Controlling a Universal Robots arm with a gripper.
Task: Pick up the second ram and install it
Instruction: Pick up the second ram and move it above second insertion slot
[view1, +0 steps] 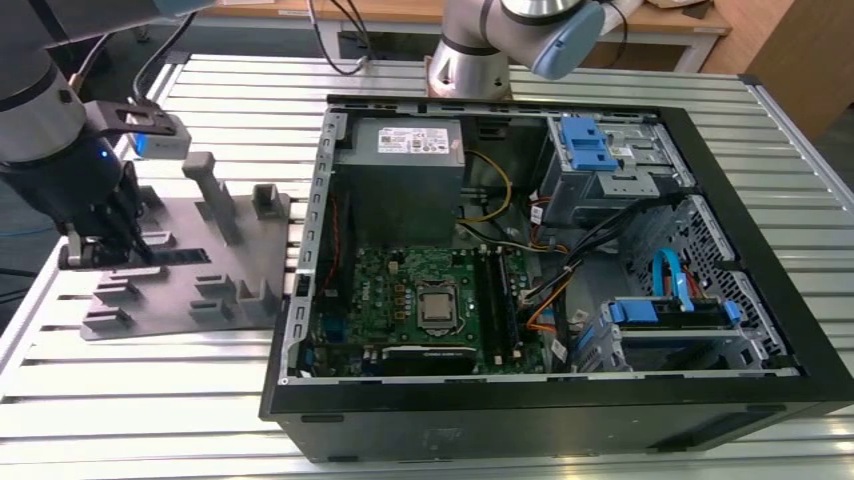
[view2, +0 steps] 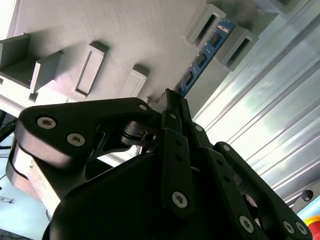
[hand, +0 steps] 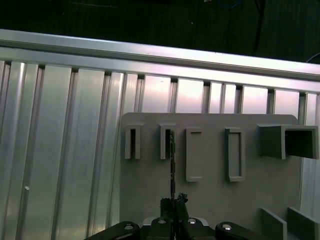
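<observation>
The gripper (view1: 100, 250) sits low over the fixture (view1: 227, 290), at the fixture's side farthest from the case (view1: 534, 410), with its 2 fingers pinched onto the ram (view2: 202, 57). In both wrist views the ram is held on edge above the fixture, with 1 end clamped between the fingertips and the other end reaching over the fixture's row of raised slot blocks. The fixture lies flat on the slatted table (view1: 134, 400), just beside the open case.

The end effector (view2: 172, 100) hides one end of the second ram (view2: 201, 59).
</observation>
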